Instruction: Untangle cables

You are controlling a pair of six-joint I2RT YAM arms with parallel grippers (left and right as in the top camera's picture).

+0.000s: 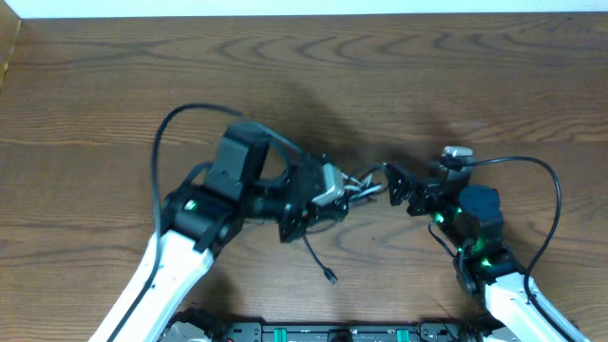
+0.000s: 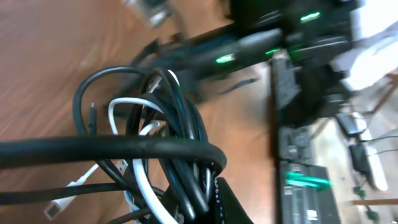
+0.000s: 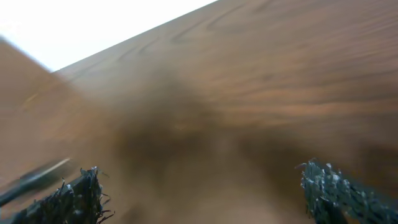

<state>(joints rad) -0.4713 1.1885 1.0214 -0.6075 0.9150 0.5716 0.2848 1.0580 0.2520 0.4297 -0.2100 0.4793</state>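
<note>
The cables form a tangled bundle of black and white cords. My left gripper is shut on the bundle's lower part. A white plug hangs out at the bottom left. From overhead, the left gripper holds the cables at mid-table, and one black cord end trails toward the front. My right gripper stands open just right of the bundle. In the right wrist view its fingertips are wide apart, and the right gripper has only blurred table between them.
The wooden table stretches to the back and sides. Thick black arm cables loop beside the left arm and the right arm. The robot base rail runs along the front edge.
</note>
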